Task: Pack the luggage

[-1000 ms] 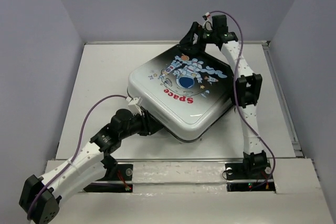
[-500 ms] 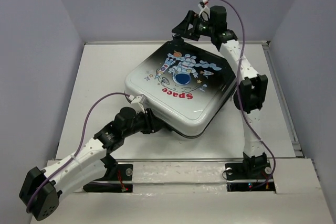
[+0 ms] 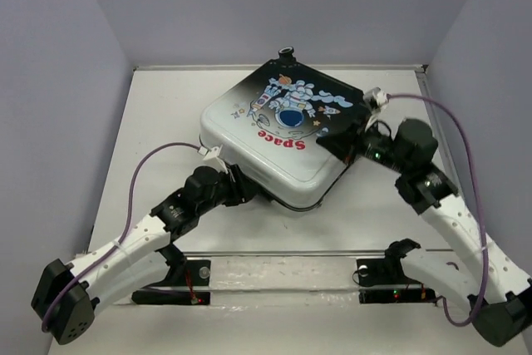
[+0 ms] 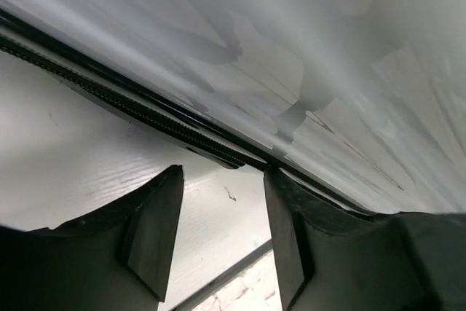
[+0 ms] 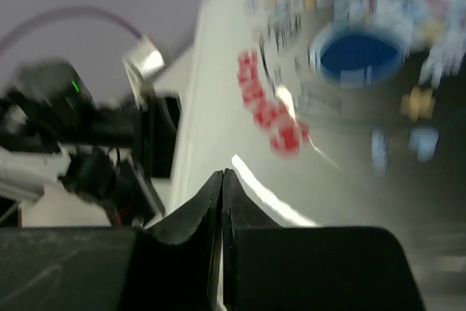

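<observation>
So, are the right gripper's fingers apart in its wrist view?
No, the right gripper shows both fingers pressed together with no gap, the luggage beyond them.

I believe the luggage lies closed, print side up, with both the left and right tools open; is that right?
Not quite: the right tool is shut, its fingers pressed together in the right wrist view. The luggage does lie closed, print up, and the left tool is open.

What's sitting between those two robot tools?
The luggage lies between the left tool and the right tool; the top view shows it.
</observation>
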Robot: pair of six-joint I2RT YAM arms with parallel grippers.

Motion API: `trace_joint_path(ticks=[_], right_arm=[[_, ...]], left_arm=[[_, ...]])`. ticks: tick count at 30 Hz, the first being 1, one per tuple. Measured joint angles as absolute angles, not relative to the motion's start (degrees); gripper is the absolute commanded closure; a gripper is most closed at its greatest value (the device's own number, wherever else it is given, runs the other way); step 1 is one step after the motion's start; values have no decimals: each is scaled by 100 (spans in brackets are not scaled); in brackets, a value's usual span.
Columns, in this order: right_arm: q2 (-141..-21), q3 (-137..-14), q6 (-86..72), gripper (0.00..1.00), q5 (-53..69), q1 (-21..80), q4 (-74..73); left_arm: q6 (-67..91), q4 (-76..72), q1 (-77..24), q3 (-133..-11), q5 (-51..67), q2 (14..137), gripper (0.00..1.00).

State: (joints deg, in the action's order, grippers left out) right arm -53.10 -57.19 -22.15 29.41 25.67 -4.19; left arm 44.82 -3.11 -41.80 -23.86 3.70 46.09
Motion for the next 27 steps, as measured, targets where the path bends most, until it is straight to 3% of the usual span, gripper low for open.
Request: trace_joint_path(ticks=[1, 5, 8, 10, 12, 13, 15, 21, 27], right_arm=[[-4781, -4766, -2316, 93, 2814, 2628, -384], [-3354, -2915, -2709, 92, 2493, 2757, -158], [-2558, -2534, -2867, 69, 2290, 2757, -62], [-2383, -2279, -2932, 62, 2200, 2757, -123], [-2346, -2112, -2950, 56, 2110, 2757, -362], [-2303, -2073, -2961, 55, 2071, 2757, -495], [-2158, -2067, -2963, 64, 1935, 2755, -926], [-1776, -2694, -2967, 93, 1708, 2753, -1857], [-2379, -2626, -3089, 91, 1706, 2786, -2005]], left_arm=[[4462, -274, -4178, -2401, 305, 4589, 31], [4372, -163, -4163, -2587, 73, 4471, 22], [4278, -130, -4152, -2974, -89, 4460, 20], [4224, -222, -4136, -3225, -217, 4458, 20], [4202, -274, -4123, -3358, -311, 4445, 31], [4195, -314, -4123, -3426, -353, 4456, 42], [4178, -322, -4117, -3476, -377, 4458, 59], [4257, -187, -4121, -3061, -250, 3535, 69], [4484, -220, -4893, -2357, -99, 3607, 74]])
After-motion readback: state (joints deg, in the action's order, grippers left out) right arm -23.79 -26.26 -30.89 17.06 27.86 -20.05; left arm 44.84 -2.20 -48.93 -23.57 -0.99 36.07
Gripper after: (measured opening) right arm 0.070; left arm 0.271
